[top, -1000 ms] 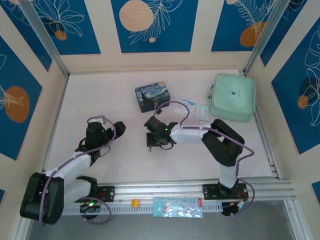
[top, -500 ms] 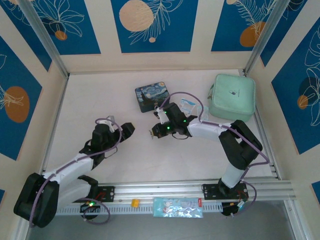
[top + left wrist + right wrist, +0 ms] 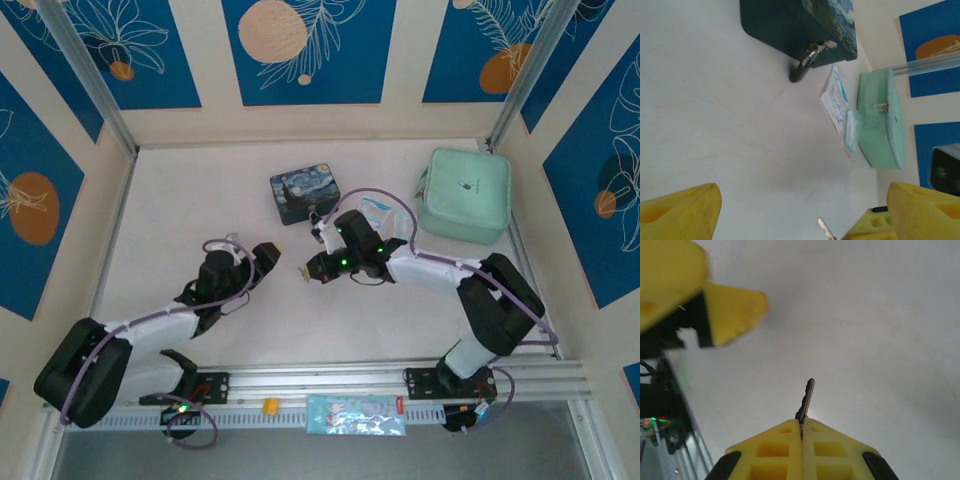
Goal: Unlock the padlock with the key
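Nothing is reading clearly: the mint case (image 3: 465, 195) is carrying a small dark mark and the packet (image 3: 356, 414) is showing print, both too small.

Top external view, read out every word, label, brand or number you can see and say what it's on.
No text can be read.
Mint green case: small dark logo on its lid, too small to read.
Plastic sachets: print blurred.
Flat packet on the front rail: print blurred.
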